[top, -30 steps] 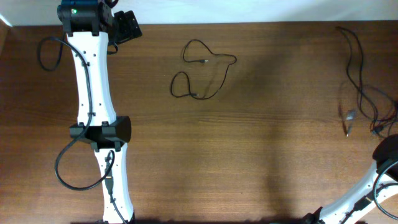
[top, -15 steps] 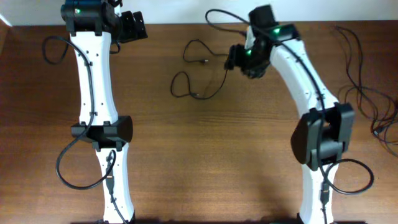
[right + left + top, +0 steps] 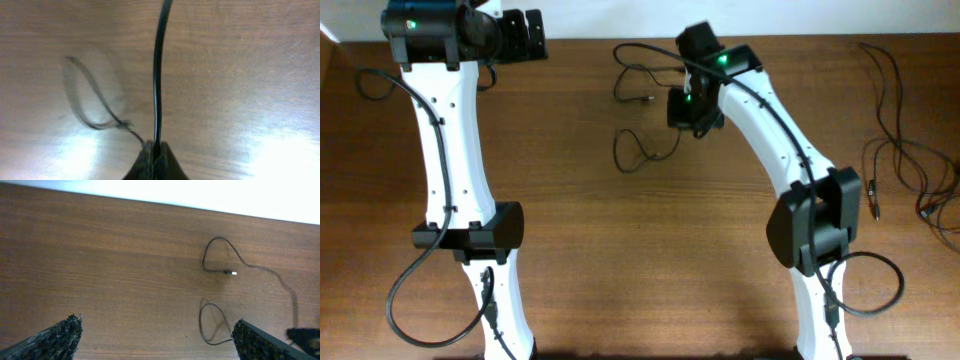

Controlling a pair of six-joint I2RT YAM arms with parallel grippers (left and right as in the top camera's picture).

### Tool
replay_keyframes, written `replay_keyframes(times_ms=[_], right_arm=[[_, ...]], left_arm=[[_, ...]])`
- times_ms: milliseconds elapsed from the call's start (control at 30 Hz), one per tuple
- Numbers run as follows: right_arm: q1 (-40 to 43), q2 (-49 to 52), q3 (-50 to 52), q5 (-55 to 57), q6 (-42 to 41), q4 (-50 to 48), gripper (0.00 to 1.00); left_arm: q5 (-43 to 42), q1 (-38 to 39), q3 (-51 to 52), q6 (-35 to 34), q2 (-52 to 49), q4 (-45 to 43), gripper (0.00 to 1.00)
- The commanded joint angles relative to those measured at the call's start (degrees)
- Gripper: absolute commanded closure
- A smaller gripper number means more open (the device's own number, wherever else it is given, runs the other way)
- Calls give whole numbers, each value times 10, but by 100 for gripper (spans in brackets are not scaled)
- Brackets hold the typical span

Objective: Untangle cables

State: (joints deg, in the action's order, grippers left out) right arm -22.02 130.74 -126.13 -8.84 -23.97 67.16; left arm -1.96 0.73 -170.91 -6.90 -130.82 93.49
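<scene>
One thin black cable (image 3: 632,152) lies in two loops at the table's back middle, its small plug (image 3: 230,272) showing in the left wrist view. My right gripper (image 3: 684,110) sits at the right end of those loops, shut on the cable (image 3: 157,90); the strand runs straight out from between the closed fingertips (image 3: 150,152), and a blurred loop (image 3: 85,100) lies to the left. My left gripper (image 3: 525,35) hovers open at the table's back left, its fingers (image 3: 50,340) wide apart with wood and part of the thin cable showing below between them. More cables (image 3: 900,150) lie bunched at the far right.
Both white arms reach from the front edge toward the back of the brown wooden table (image 3: 620,250). The table's back edge meets a white wall (image 3: 200,195). The right-hand bunch of cables trails off the table's right edge.
My right arm swung in from the right edge to the middle cable and shut on it. The lower loop slid right and nearer. My left arm rose slightly, still open.
</scene>
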Motion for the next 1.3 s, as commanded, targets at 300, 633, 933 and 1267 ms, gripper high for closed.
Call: replay_keyframes(times_ms=[300, 633, 933, 1267], right_arm=[[-5, -213, -426, -26, 142, 302, 96], [-4, -158, 134, 51, -5, 109, 96], [-3, -73, 325, 91, -50, -104, 26], [-5, -37, 324, 18, -96, -139, 75]], left_arm=[[2, 0, 10, 8, 2, -10, 1], [2, 0, 11, 8, 2, -10, 1], [2, 0, 11, 8, 2, -13, 1], [2, 0, 11, 8, 2, -17, 1]])
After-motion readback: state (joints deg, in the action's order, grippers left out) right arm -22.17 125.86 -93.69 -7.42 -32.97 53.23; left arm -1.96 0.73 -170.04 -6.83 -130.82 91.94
